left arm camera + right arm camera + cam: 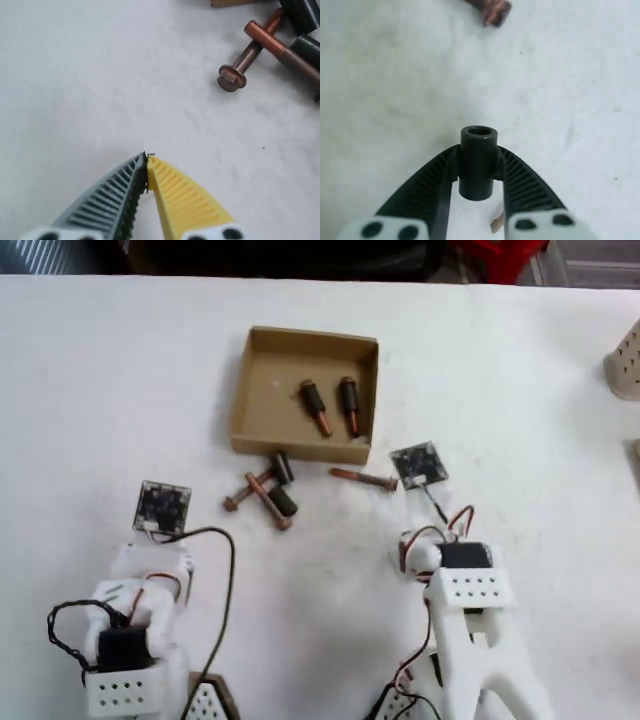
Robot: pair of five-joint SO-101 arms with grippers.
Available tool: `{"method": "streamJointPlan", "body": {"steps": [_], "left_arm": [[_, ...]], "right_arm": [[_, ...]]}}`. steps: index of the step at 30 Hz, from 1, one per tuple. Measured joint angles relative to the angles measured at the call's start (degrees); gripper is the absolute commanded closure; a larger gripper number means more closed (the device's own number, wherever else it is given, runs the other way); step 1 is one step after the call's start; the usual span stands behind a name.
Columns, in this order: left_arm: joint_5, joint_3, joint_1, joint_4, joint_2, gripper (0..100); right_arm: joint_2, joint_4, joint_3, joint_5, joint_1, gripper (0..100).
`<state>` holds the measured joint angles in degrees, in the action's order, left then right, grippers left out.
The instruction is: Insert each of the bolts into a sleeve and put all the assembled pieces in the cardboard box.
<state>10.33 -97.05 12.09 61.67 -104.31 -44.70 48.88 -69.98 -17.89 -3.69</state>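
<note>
Right pincer (478, 150): pinching a black sleeve (478, 167) across its middle, with the open bore pointing out ahead.
Left pincer (146, 160): pressed together with the tips touching and nothing between them. It has one grey and one yellow ribbed finger and sits low over the white worktop (520, 370).
Bare bolt (362, 477): lies flat just beside the box's near wall, close to the right arm. It is copper-coloured.
Crossed bolts (258, 488): two lie on the worktop near the box corner, each with a black sleeve at it. Can't tell if the sleeves are fully seated. One shows a flanged hex head (231, 79).
Cardboard box (265, 400): shallow, brown and open-topped, with two sleeved bolts (315, 407) side by side inside.
Handling, my guess: the parts look stiff, smooth and dense for their size. Being round, they would likely roll or slip.
Where to hold: take the sleeve mid-barrel and keep the bore clear. Take the bolt at the shank near the head, leaving the thread end free.
</note>
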Motion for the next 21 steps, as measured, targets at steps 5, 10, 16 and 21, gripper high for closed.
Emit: {"method": "streamJointPlan", "body": {"steps": [5, 10, 16, 21], "left_arm": [[0.0, 0.0, 1.67, -5.89, 0.0, 98], [-0.7, 0.0, 1.76, -11.34, 0.0, 97], [-0.97, 0.0, -3.25, -13.1, 0.0, 89], [-0.26, 2.11, -4.84, -13.1, 0.7, 93]], "right_arm": [[0.18, -5.98, -3.43, -0.18, 2.64, 98.1], [0.18, -6.68, -3.69, -2.81, 2.81, 98.1], [0.18, -6.68, -3.69, -4.31, 2.81, 98.1], [0.18, -6.68, -3.69, -4.4, 2.81, 98.1]]}}
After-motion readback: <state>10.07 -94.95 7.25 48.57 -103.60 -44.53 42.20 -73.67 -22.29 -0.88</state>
